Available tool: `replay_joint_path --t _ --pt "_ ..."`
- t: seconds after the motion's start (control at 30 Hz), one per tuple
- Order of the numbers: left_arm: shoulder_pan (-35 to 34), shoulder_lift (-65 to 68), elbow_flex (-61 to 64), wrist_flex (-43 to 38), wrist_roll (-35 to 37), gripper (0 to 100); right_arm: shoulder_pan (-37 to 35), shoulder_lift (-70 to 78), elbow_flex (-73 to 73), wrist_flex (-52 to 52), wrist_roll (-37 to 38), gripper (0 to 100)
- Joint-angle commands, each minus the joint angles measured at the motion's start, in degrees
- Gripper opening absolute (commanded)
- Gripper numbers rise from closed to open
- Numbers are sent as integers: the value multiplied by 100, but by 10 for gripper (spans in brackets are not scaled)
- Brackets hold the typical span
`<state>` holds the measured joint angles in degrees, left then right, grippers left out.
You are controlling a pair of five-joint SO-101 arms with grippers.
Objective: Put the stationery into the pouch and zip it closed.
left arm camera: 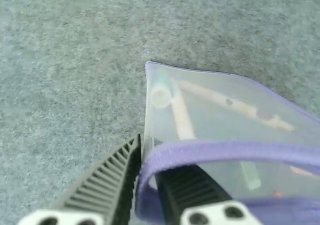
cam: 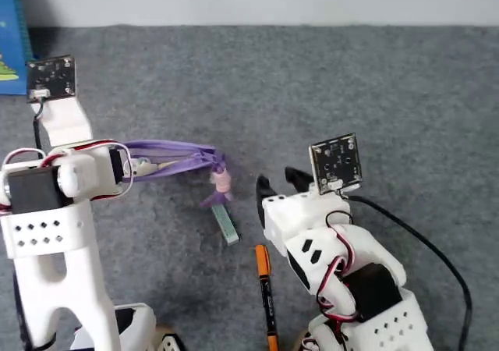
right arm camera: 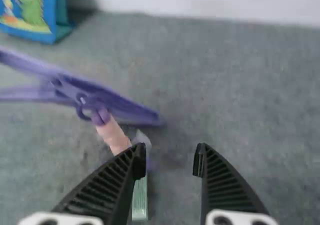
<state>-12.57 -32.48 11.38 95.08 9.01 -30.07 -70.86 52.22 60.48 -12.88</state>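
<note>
Left claw (left arm camera: 147, 160) is clamped on the pouch's (left arm camera: 220, 115) purple rim. Right claw (right arm camera: 167, 157), jaws apart, hovers just beside the pink zip pull (right arm camera: 112, 135). Green stick (cam: 227, 225) and orange pen (cam: 266, 288) lie on the carpet (cam: 351, 78), nearer the right arm.

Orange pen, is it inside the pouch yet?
No, the orange pen lies on the grey carpet, apart from the purple pouch.

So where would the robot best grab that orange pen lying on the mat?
Probably around the middle of the orange pen, coming straight down from above and closing across its thin barrel. It lies flat with its whole length uncovered, and the green stick sits apart from it, so nothing crowds the sides.
</note>
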Motion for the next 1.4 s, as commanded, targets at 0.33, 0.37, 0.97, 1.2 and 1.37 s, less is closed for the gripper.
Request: replay_joint_path --t 0.33,0.37,0.97,1.2,1.37 --pt "-501 -53 -268 -185 70 11 -462 2369 695 -1393 -62 165" --pt "-510 -53 -268 -185 70 11 -593 2624 695 -1578 -62 165" --pt "-747 -53 -233 -202 70 11 -1121 6387 -352 -3415 -70 163" --pt "-747 -53 -233 -202 70 11 -1138 6686 -563 -3424 -70 162" --pt "-747 -53 -233 -193 70 11 -1138 6738 -536 -3662 -70 161"
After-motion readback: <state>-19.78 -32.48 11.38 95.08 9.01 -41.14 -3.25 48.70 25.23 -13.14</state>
